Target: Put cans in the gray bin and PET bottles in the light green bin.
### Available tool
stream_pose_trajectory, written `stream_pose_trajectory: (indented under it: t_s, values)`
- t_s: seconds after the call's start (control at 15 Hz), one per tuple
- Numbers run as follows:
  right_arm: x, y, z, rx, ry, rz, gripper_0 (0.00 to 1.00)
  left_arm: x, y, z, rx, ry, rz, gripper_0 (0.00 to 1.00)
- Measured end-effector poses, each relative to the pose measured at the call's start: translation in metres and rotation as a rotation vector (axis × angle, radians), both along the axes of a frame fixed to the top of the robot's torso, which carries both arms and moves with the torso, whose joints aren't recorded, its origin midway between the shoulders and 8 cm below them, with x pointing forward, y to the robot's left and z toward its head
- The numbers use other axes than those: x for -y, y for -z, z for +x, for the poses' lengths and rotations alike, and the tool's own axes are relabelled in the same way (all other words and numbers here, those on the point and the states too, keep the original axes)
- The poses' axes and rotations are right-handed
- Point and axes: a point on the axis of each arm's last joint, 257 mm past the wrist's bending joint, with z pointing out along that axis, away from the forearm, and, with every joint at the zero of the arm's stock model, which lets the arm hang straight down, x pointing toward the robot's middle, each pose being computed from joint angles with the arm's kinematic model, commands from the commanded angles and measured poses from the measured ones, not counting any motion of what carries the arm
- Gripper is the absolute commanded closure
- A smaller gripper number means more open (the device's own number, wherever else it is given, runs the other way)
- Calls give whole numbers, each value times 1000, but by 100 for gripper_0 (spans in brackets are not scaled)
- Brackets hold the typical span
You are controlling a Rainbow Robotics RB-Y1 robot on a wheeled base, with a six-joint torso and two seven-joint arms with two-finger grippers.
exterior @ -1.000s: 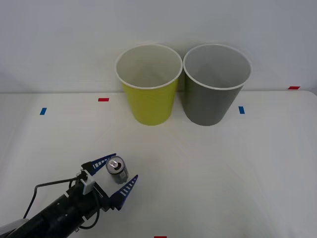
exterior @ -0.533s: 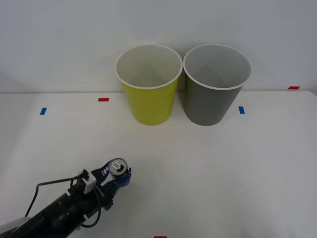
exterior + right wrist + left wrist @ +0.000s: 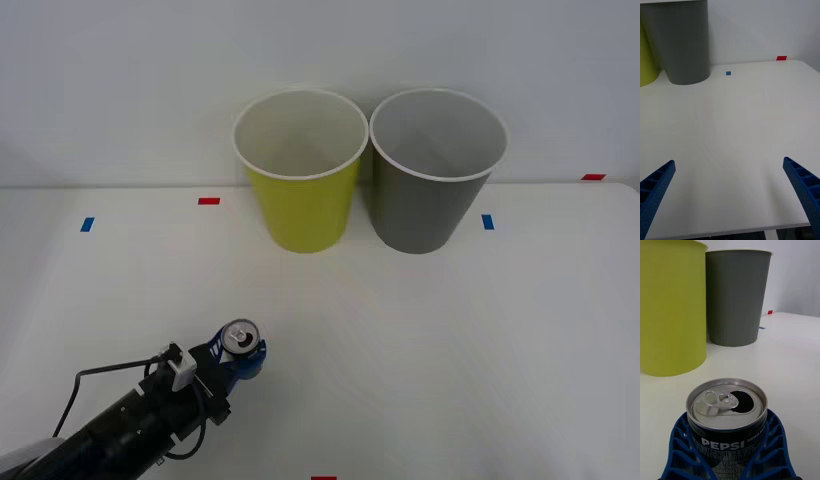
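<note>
Upright, the can [image 3: 727,416] sits clamped between the left gripper [image 3: 728,450] fingers.

The can [image 3: 727,416] is black with a shiny silver top and white letters. One bin [image 3: 300,170] is yellow-green, one bin [image 3: 436,170] is gray; both have white rims. The fingers [image 3: 772,442] are blue and ribbed.

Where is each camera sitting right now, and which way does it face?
Front view: above the arms, looking forward and down at the table; the left end effector is shut on the can.
Left wrist view: on the left wrist, facing the light green bin and gray bin over the can, blue fingers wrapped around it.
Right wrist view: on the right wrist, facing bare table; the right end effector is open.
Shared: both bins show in all three.
</note>
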Motion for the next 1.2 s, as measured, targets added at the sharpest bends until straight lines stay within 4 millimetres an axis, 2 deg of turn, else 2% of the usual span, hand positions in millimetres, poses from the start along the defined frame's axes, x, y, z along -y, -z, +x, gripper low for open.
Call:
stream_pose_trajectory:
  t_s: [0.13,0.47,0.87,1.2]
  values:
    - [0,0,0,0,0,0,0,1,-4,0,-2,0,-12,100]
    - [0,0,0,0,0,0,0,10,-36,7,2,24,-14,100]
    - [0,0,0,0,0,0,0,36,-91,19,-28,63,87,100]
    - [0,0,0,0,0,0,0,56,-154,23,-35,63,147,100]
